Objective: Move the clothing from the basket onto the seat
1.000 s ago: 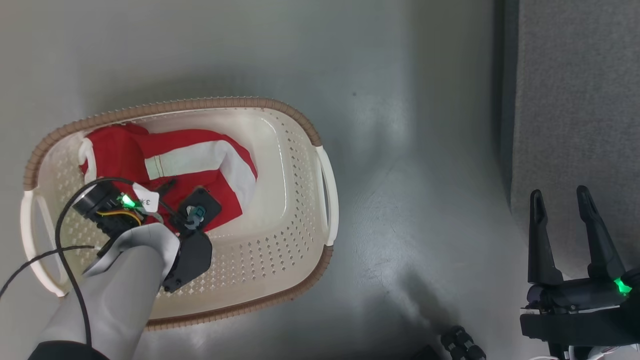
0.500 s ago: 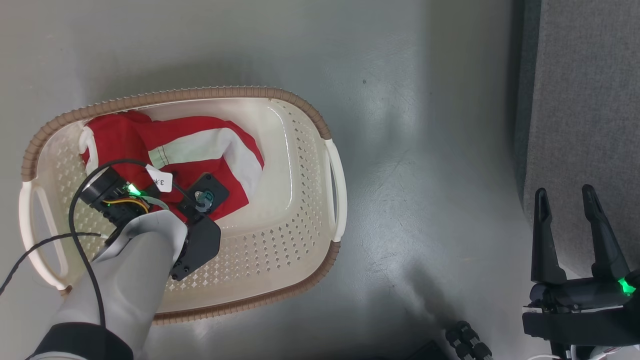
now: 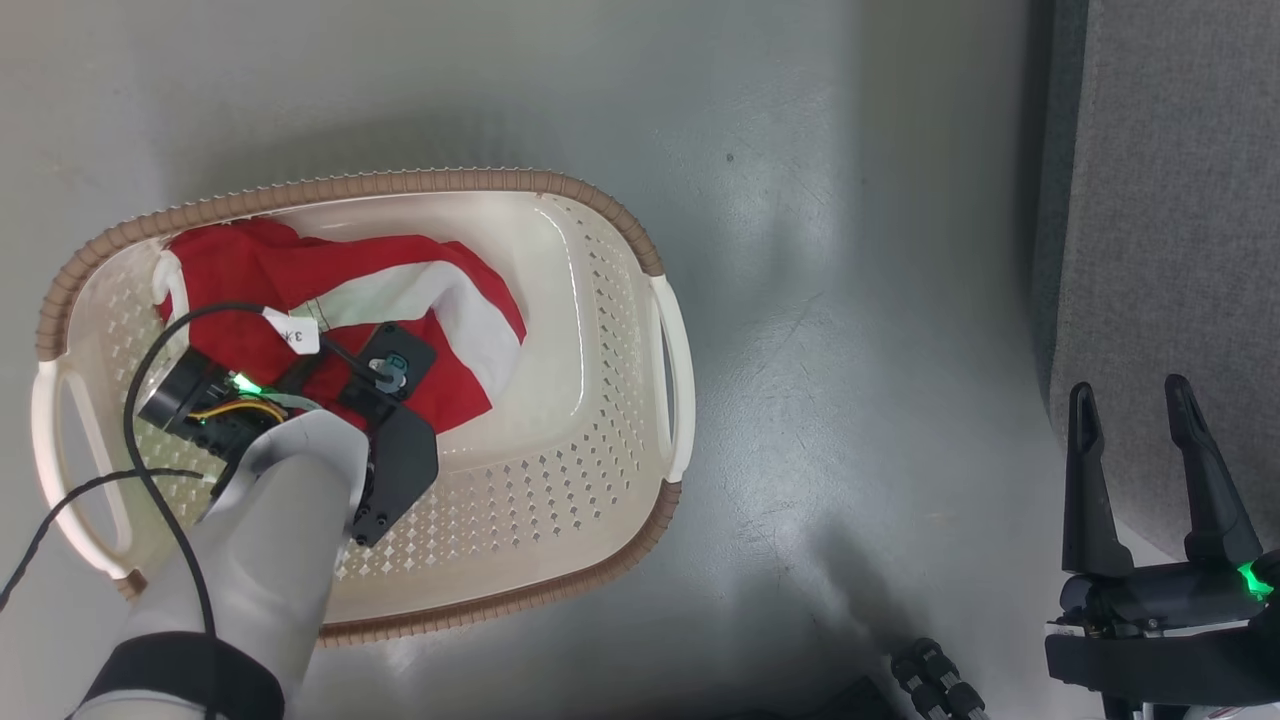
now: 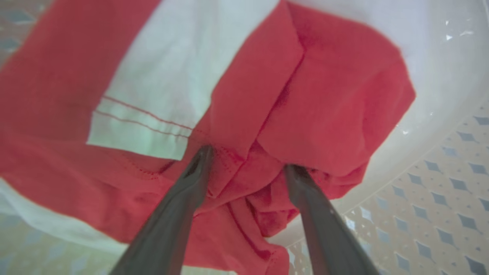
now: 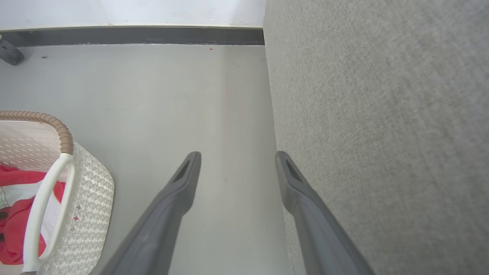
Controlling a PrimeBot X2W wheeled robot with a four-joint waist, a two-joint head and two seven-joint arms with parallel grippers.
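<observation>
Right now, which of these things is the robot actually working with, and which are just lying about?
Part of the job:
- clothing, red and white, in the basket
- basket
- grey seat, to the right
- left end effector, open, tips in the red cloth

Just about:
- right end effector, open, holding nothing
- dark ribbed object on the floor
- small dark thing by the wall

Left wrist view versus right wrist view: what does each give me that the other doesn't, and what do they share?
Left wrist view: the left tool, open, tips against the clothing with a bunched red fold between them, and a white panel with a stitched hem. Right wrist view: the right tool, open and holding nothing, above the floor beside the seat. Shared: the red-and-white clothing lying in the basket.
</observation>
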